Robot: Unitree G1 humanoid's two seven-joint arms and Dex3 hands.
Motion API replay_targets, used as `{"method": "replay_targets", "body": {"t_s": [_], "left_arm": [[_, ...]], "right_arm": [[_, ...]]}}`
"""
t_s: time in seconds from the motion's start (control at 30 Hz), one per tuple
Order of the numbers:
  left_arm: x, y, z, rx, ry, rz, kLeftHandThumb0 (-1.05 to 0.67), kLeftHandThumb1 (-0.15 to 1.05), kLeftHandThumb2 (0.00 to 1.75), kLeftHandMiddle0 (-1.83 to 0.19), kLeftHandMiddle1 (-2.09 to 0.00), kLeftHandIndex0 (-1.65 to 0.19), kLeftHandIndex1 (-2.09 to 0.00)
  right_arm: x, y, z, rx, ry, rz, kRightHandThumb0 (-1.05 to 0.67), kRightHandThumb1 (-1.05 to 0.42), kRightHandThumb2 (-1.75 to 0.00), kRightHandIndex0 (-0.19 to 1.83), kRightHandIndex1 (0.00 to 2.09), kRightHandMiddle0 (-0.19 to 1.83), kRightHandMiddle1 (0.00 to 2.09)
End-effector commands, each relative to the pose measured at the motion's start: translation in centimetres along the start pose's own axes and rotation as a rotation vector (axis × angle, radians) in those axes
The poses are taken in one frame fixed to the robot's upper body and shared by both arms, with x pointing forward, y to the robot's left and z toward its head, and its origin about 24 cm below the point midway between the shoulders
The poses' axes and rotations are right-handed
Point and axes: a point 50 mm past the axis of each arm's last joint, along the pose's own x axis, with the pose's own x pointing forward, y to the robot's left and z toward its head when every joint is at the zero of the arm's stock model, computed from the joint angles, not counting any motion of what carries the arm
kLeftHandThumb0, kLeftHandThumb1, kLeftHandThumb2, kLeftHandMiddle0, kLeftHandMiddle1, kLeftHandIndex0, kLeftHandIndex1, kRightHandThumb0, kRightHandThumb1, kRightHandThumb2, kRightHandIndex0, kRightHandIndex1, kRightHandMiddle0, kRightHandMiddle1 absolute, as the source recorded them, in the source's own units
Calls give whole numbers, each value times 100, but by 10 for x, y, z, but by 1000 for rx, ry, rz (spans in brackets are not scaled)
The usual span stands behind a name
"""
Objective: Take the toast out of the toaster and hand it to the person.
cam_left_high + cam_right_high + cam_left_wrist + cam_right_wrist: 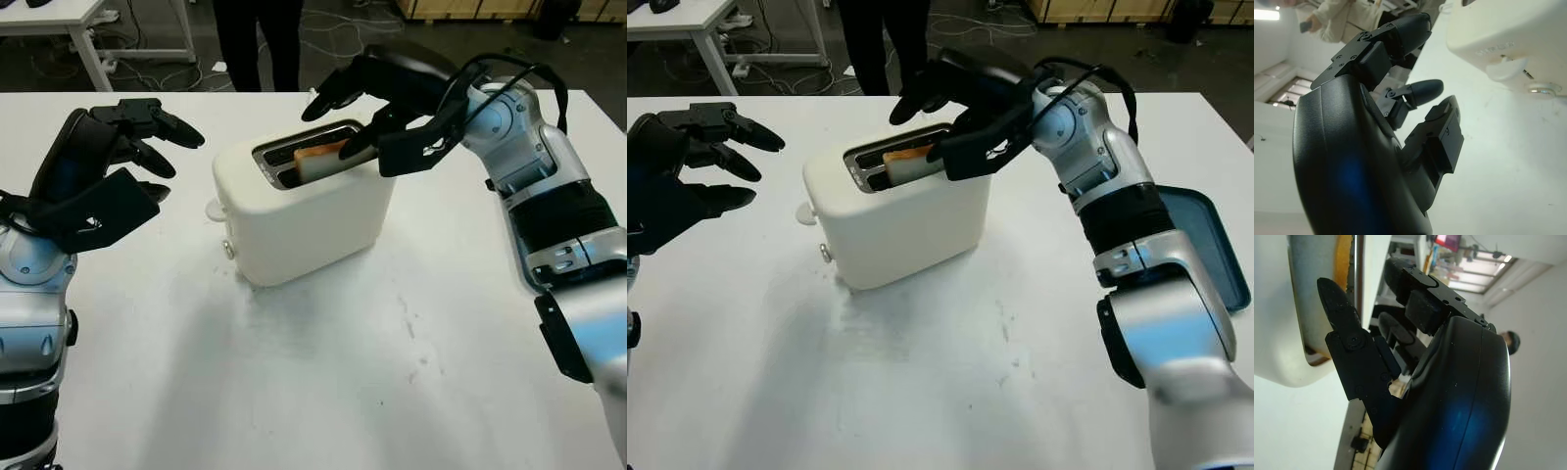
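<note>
Toast stands in the near slot of the white toaster; the right hand, holding nothing, brackets its golden-brown top edge. Left hand, open, hovers left of the toaster. Right wrist: thumb against toast.

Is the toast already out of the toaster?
No, the toast sits in the slot of the toaster, with the right robot hand over it and its fingers not closed on the slice.
</note>
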Motion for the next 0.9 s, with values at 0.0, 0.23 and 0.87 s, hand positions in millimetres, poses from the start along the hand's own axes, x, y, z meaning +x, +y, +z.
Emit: {"method": "replay_targets", "body": {"t_s": [0.0, 0.23, 0.87], "left_arm": [[0, 0, -1, 9, 7, 7, 57, 92, 5, -68, -112, -69, -76], [0, -1, 0, 12, 4, 8, 59, 92, 6, -69, -113, -70, -77], [-1, -1, 0, -2, -6, 19, 58, 92, 6, -69, -114, -69, -78]], "right_arm": [[3, -4, 1, -14, 2, -10, -38, -69, 0, 89, 7, 88, 0], [3, 5, -2, -11, 0, 17, -37, -68, 0, 89, 9, 90, 1], [1, 20, -1, -16, -40, 81, -41, -68, -1, 64, 91, 96, 2]]}}
